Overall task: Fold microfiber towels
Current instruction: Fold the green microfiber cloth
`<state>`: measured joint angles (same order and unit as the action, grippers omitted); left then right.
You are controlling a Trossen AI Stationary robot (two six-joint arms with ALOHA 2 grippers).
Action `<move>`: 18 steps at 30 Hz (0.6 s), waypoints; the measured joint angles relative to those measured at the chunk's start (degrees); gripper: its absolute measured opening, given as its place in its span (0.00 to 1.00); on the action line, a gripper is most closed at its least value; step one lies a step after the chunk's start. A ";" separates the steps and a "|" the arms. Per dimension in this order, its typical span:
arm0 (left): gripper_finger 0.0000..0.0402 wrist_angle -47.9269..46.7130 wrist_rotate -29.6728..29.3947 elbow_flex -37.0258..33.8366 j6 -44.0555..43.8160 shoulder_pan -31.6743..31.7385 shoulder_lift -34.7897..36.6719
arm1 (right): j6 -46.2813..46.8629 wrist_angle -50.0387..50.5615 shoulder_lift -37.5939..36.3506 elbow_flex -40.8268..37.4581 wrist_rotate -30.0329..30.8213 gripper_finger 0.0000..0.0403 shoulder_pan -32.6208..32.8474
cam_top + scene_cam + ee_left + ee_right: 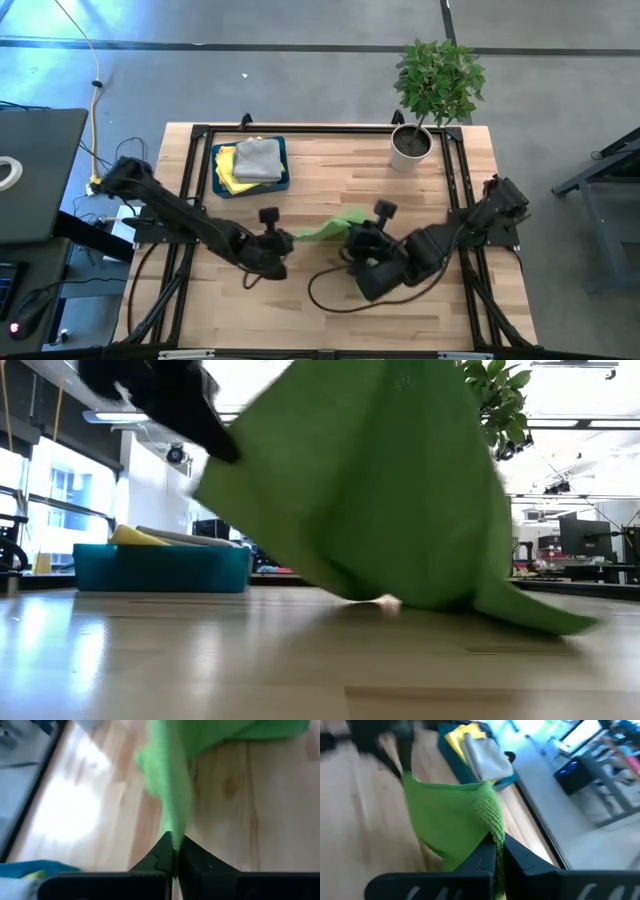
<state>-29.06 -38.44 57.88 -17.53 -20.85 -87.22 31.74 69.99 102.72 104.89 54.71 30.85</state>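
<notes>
**A:** Where is the green towel (325, 227)?

**B:** It hangs stretched between the two arms over the middle of the wooden table (330, 165), towards the near edge. In the low view the cloth spreads like a tent, with its lower edge and one trailing corner touching the tabletop.

**A:** And the left gripper (174, 851)?

**B:** Its two dark fingers are pressed together with a thin fold of the green cloth pinched between the tips. The wrist view shows the fabric running straight up out of the closed jaws. From above, that gripper sits just to the left of the towel.

**A:** The right gripper (497, 851)?

**B:** It is likewise clamped tight on a bunched edge of the same towel, whose knit texture shows right at the fingertips. From above, it lies at the towel's right end, close to the other arm.

**A:** Are other towels in sight?

**B:** Yes. A grey towel (258, 158) lies folded on a yellow towel (226, 166) inside the dark teal tray (285, 165), which stands at the far left part of the table, well apart from the grippers.

**A:** Anything else on the table?

**B:** A potted plant (432, 90) in a white pot stands at the far right corner.
</notes>
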 joint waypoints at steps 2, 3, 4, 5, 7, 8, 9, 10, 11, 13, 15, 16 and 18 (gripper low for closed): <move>0.00 -1.46 -0.95 0.15 0.53 -0.65 3.24 | 3.52 -0.26 0.04 -3.53 2.91 0.00 1.08; 0.00 -2.75 -1.04 0.19 0.90 -0.82 4.97 | 5.13 -0.73 0.04 -5.64 3.61 0.00 1.38; 0.00 -4.81 -1.15 0.00 1.37 -0.99 6.95 | 6.76 -2.18 -0.02 -7.98 3.80 0.00 1.44; 0.00 -5.38 -1.36 -0.03 2.05 -1.13 8.45 | 8.20 -3.64 -0.04 -10.29 3.76 0.00 1.45; 0.00 -6.14 -1.26 0.17 3.47 -1.25 11.35 | 9.59 -6.30 -0.05 -14.00 3.15 0.00 1.34; 0.00 -7.68 -1.26 0.00 4.38 -1.28 13.01 | 9.16 -8.67 -0.20 -15.17 2.75 0.00 1.05; 0.00 -7.86 -1.28 0.18 5.25 -1.28 14.20 | 8.27 -10.66 -0.76 -16.14 2.31 0.00 0.95; 0.00 -8.02 -1.28 0.76 5.95 -1.28 15.15 | 7.34 -11.78 -1.38 -17.07 2.19 0.00 0.93; 0.00 -9.32 -1.24 1.14 6.42 -1.28 16.25 | 5.93 -13.80 -1.84 -17.70 2.27 0.00 0.74; 0.00 -12.13 -1.27 2.38 6.78 -1.28 17.95 | 1.81 -19.80 -3.30 -19.57 2.30 0.00 0.24; 0.00 -13.29 -1.26 4.23 6.70 -1.28 18.81 | -2.93 -24.33 -4.81 -21.15 2.29 0.00 -0.71; 0.00 -16.23 -1.18 4.91 6.74 -1.28 19.35 | -5.51 -28.47 -5.58 -22.05 2.27 0.00 -1.32; 0.00 -17.54 -1.05 6.75 6.71 -1.22 19.29 | -10.51 -34.17 -7.63 -25.12 1.69 0.00 -2.52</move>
<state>-46.61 -39.49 64.63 -10.82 -22.07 -67.93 21.23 35.82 95.09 79.77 56.40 28.34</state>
